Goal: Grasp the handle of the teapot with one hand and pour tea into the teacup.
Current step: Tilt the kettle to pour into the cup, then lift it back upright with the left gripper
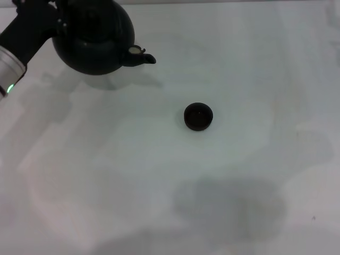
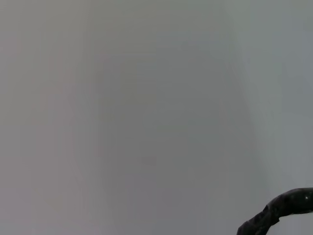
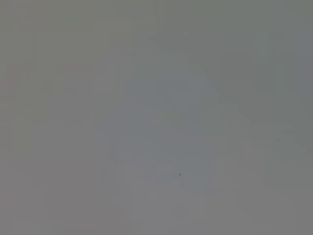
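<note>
The round matte black teapot [image 1: 95,40] is at the far left of the white table, its short spout [image 1: 144,57] pointing right toward the teacup. It casts a shadow on the table below it and looks held up off the surface. My left gripper [image 1: 59,20] comes in from the left and meets the pot's top, shut on the handle. In the head view the handle is hidden, while the left wrist view shows a rough black arc of the handle [image 2: 281,209] at its corner. The tiny dark teacup [image 1: 198,116] stands upright mid-table, well apart from the spout. My right gripper is out of view.
The white table [image 1: 239,186] spreads bare around the cup, with a faint grey shadow near its front. The right wrist view holds only plain grey-white surface.
</note>
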You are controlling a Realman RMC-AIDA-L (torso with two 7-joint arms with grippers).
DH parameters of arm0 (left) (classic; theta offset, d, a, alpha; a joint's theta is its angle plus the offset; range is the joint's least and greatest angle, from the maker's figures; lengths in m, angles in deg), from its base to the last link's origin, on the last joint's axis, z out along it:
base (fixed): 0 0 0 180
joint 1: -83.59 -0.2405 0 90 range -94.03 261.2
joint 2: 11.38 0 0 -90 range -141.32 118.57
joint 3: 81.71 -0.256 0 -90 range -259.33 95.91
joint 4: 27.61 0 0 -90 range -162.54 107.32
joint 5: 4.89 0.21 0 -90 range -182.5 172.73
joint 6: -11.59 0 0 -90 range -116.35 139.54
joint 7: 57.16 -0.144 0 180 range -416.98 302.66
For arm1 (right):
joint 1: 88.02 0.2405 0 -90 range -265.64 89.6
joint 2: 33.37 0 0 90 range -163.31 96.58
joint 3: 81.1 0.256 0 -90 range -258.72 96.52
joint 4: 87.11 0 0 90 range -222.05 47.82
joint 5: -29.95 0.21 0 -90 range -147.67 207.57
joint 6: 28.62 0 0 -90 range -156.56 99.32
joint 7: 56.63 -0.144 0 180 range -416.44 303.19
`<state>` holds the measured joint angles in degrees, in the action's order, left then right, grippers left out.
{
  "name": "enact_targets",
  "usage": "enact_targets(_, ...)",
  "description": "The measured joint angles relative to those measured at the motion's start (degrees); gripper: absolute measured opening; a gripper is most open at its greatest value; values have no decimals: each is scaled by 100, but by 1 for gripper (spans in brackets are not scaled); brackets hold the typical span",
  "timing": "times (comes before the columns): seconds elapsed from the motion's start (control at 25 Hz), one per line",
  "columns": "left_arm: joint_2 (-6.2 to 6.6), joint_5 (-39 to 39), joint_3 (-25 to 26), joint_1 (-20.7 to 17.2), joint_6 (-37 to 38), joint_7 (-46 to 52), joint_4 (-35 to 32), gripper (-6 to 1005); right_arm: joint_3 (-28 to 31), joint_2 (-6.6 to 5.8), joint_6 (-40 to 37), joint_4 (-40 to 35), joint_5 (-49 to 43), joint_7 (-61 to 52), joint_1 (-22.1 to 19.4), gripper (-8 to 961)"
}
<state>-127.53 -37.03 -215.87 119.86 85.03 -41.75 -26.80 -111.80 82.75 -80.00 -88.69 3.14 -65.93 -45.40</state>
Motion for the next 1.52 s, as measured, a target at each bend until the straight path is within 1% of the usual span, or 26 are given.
enact_targets(0.04,28,99,-2,60,-9,-66,6,109,5,0,2,0,0,-1,0,704)
enact_targets(0.16,53,250,-3,132,-58,-177,11,109,18,4,0,21,0,-3,0,704)
enact_targets(0.32,61,551,-12,317,-226,-272,5,110,14,6,-33,70,0,-10,-31,704)
enact_targets(0.48,32,824,-14,451,-314,-278,-5,110,7,8,-70,86,-2,-121,-123,704)
enact_targets(0.52,7,995,-21,549,-388,-341,-13,110,-2,8,-94,88,-7,-189,-151,704)
enact_targets(0.68,-6,1195,-76,718,-563,-616,-35,110,-25,8,-303,88,-38,-391,-266,704)
enact_targets(0.8,-14,1238,-84,806,-643,-693,-36,110,-36,8,-406,88,-41,-396,-294,704)
enact_targets(0.84,-16,1264,-84,908,-749,-712,-34,110,-40,8,-415,88,-44,-396,-296,703)
enact_targets(1.16,-14,1293,-151,1164,-971,-797,-37,105,-50,-4,-417,81,-53,-397,-320,703)
enact_targets(1.52,-56,1304,-267,1316,-986,-768,-50,104,-50,-18,-418,36,-53,-397,-369,703)
